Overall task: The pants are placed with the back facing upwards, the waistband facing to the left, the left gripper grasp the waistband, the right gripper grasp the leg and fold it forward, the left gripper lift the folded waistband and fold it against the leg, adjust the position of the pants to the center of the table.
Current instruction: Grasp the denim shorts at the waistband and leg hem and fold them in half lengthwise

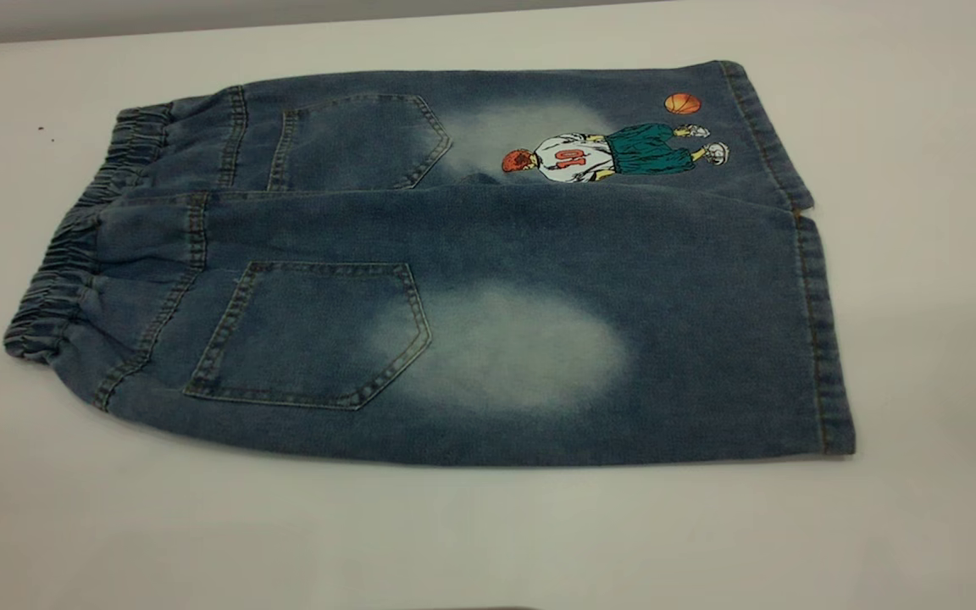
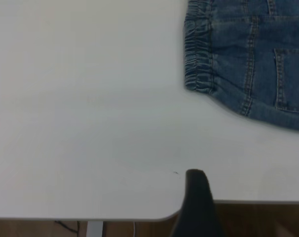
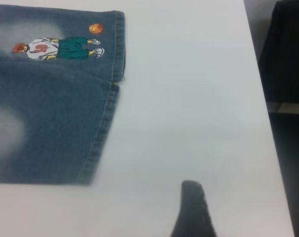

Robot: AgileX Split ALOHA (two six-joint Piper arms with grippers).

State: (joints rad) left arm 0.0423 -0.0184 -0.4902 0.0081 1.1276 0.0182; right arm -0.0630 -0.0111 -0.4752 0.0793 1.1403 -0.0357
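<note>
The pants [image 1: 454,254] lie flat on the table [image 1: 920,254], back pockets up, both legs side by side. Their ruffled waistband [image 1: 73,254] is at the left. The plain leg [image 1: 539,356] with the big whitish patch lies nearer the front; the leg with the basketball-player print [image 1: 615,152] lies behind it. Neither gripper shows in the exterior view. In the left wrist view a black part of my left gripper [image 2: 196,197] hangs over the table's edge, well clear of the waistband [image 2: 198,54]. The right wrist view has my right gripper [image 3: 194,207] above bare table, apart from the leg hems [image 3: 102,128].
Bare white tabletop surrounds the pants on all sides. The table's front edge [image 2: 90,217] runs close to the left gripper, with brown floor below. A dark object [image 3: 287,54] stands beyond the table's right edge.
</note>
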